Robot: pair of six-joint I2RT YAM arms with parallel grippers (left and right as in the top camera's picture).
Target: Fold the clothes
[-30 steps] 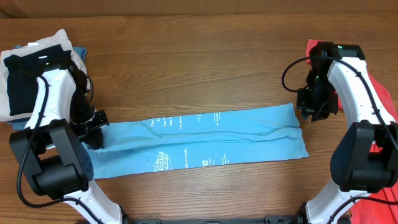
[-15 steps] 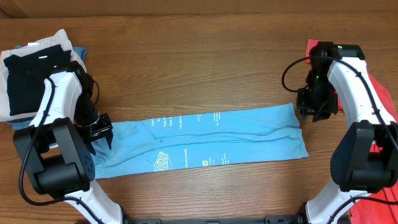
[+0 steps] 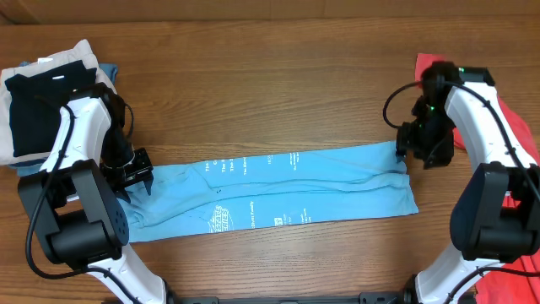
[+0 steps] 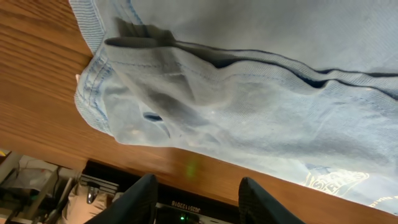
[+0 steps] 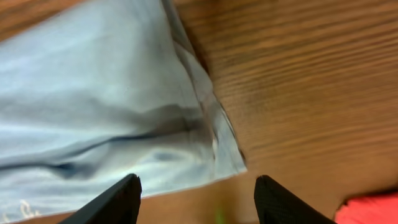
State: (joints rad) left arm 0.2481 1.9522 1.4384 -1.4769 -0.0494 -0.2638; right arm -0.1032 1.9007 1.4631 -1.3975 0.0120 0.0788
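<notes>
The clothes in play are a light blue T-shirt (image 3: pixel 278 190), folded into a long strip lying across the table with white lettering facing up. My left gripper (image 3: pixel 137 181) hovers over the strip's left end, open; in the left wrist view its fingers (image 4: pixel 142 200) hold nothing, and the shirt's hemmed end (image 4: pixel 236 93) lies flat beyond them. My right gripper (image 3: pixel 405 155) is at the strip's right end. It is open, with its fingertips (image 5: pixel 121 198) apart and empty above the shirt's corner (image 5: pixel 124 93). Loose red garments (image 3: pixel 516 118) lie behind the right arm.
A stack of folded black, beige and blue pieces (image 3: pixel 46 97) sits at the far left. More red cloth (image 3: pixel 506 287) shows at the lower right corner, also seen at the right wrist view's edge as red cloth (image 5: pixel 373 208). Bare tabletop shows just below the shirt.
The left gripper opened and let go of the shirt's left end. The right gripper opened wider and edged left over the shirt's right end.
</notes>
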